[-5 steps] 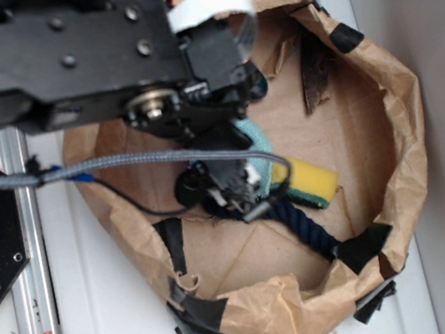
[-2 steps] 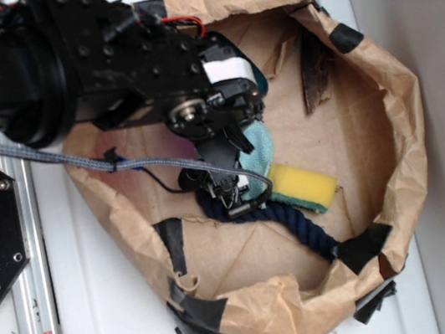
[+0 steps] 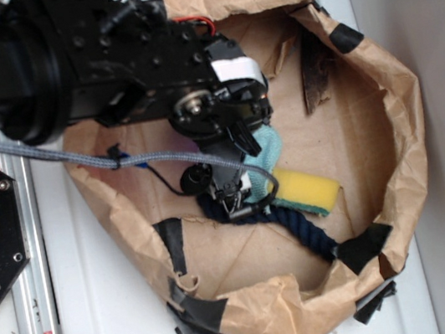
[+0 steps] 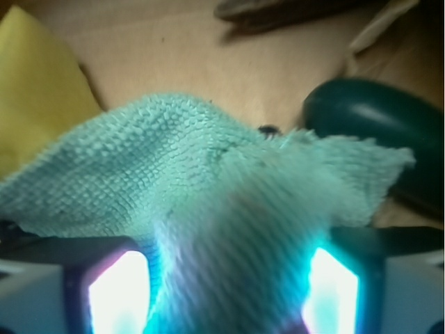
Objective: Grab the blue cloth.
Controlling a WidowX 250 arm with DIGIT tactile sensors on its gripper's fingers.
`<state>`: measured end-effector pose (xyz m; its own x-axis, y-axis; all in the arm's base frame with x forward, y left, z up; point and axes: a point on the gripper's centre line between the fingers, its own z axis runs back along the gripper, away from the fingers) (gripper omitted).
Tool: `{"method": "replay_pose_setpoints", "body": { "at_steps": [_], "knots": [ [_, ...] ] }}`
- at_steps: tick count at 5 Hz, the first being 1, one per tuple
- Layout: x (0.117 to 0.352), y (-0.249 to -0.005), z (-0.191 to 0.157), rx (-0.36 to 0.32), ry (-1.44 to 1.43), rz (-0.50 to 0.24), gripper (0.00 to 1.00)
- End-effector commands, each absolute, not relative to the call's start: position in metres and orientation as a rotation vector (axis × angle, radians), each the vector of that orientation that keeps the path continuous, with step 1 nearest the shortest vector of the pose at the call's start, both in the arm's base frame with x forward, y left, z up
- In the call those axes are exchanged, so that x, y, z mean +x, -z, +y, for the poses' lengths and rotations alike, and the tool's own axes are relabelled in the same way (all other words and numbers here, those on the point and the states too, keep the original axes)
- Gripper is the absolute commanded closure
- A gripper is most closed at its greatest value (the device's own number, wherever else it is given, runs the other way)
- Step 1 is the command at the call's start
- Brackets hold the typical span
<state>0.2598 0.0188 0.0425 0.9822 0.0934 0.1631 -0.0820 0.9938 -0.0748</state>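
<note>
The black robot arm reaches from the left over a crumpled brown paper bag (image 3: 399,105) with black tape patches, lying open on the white bench (image 3: 103,321). Its gripper (image 3: 245,176) sits low inside the bag over the light aqua-blue terry cloth (image 3: 266,147), which lies on the bag's floor just left of the yellow rectangular sponge (image 3: 306,187) and touches it. In the wrist view the cloth (image 4: 208,195) fills the space between the two fingers (image 4: 115,296), bunched and rising up between them; the fingers look closed in on the fabric, gripping a fold of it. A thick dark navy twisted rope (image 3: 303,222) runs from under the gripper toward the near right of the bag. A dark teal smooth oval object (image 4: 375,115) lies just beyond the cloth's right corner, and the yellow sponge (image 4: 38,90) shows at far left.
</note>
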Motion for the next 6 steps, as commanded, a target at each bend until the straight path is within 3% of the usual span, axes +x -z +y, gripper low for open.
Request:
{"method": "replay_pose_setpoints", "body": {
  "at_steps": [1, 3, 4, 5, 6],
  "knots": [
    [0.282, -0.066, 0.043, -0.041, -0.138, -0.223, 1.00],
    [0.284, -0.081, 0.049, -0.033, -0.116, -0.220, 1.00],
    [0.280, -0.118, 0.050, 0.032, -0.072, -0.256, 1.00],
    [0.269, -0.168, 0.046, 0.034, -0.052, -0.283, 1.00],
    [0.267, -0.218, 0.038, -0.020, -0.052, -0.285, 1.00]
  ]
}}
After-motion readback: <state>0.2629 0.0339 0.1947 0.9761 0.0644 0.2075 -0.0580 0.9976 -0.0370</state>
